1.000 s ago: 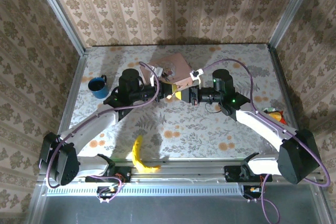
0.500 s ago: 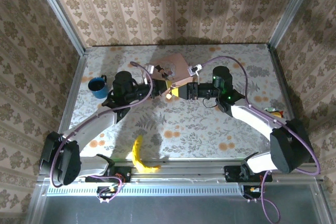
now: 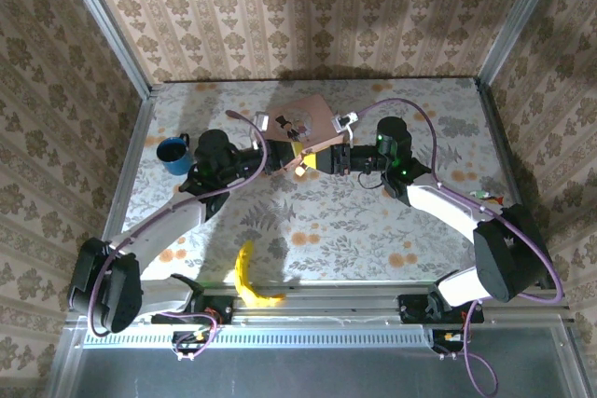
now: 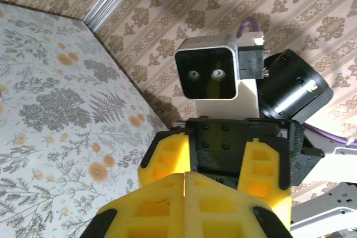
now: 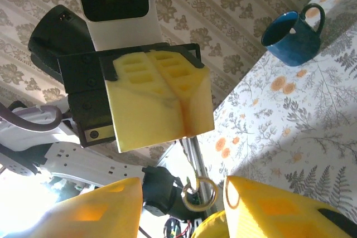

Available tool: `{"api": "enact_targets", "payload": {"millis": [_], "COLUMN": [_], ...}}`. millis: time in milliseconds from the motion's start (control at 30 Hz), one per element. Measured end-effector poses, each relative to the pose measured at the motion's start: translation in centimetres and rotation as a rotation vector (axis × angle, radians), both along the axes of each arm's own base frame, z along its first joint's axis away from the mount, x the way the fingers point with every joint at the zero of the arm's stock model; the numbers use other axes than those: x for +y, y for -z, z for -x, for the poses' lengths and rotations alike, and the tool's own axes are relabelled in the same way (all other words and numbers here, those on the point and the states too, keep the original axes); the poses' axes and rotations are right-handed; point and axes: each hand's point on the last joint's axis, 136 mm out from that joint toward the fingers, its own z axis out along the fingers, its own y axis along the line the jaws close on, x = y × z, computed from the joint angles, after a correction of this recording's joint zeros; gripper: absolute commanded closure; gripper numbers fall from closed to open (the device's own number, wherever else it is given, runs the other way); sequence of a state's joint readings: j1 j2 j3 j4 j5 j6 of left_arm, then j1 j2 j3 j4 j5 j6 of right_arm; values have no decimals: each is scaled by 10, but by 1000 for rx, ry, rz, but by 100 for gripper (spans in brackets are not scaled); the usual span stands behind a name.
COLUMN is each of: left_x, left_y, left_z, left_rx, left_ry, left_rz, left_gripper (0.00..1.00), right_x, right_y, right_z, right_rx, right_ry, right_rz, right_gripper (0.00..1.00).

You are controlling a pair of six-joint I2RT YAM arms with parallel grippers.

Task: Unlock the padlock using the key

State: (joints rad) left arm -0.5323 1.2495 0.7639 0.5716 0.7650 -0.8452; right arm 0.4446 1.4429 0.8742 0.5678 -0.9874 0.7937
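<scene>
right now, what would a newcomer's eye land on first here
Two yellow-fingered tools meet nose to nose over the middle of the flowered table: the left tool is pressed shut, and the right tool faces it with fingers apart. A blue mug stands at the table's left, and a yellow banana lies near the front edge.

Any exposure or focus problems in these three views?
Top external: evenly lit and sharp, soft arm shadows on the floral-patterned table. Right wrist: the lower left corner is blown out white, the right gripper in the foreground looks soft, the dark blue ceramic mug is crisp. Left wrist: evenly lit, no glare, the shut left gripper in focus.
</scene>
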Motion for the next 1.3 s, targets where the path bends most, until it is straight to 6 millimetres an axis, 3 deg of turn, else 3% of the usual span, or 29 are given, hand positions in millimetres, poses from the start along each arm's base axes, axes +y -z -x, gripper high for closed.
{"api": "enact_targets", "payload": {"millis": [367, 1300], "left_x": [-1, -2], "left_y": [-1, -3], "left_z": [3, -2], "left_rx": [11, 21], "left_ry": [9, -1], "left_rz": [14, 48], "left_gripper": [100, 100], "right_x": [1, 4], "right_y": [-7, -6], "right_z": [-1, 0], "right_rx": [-22, -9], "right_ry": [-8, -23], "right_rz": [-27, -35], "right_gripper": [69, 80]}}
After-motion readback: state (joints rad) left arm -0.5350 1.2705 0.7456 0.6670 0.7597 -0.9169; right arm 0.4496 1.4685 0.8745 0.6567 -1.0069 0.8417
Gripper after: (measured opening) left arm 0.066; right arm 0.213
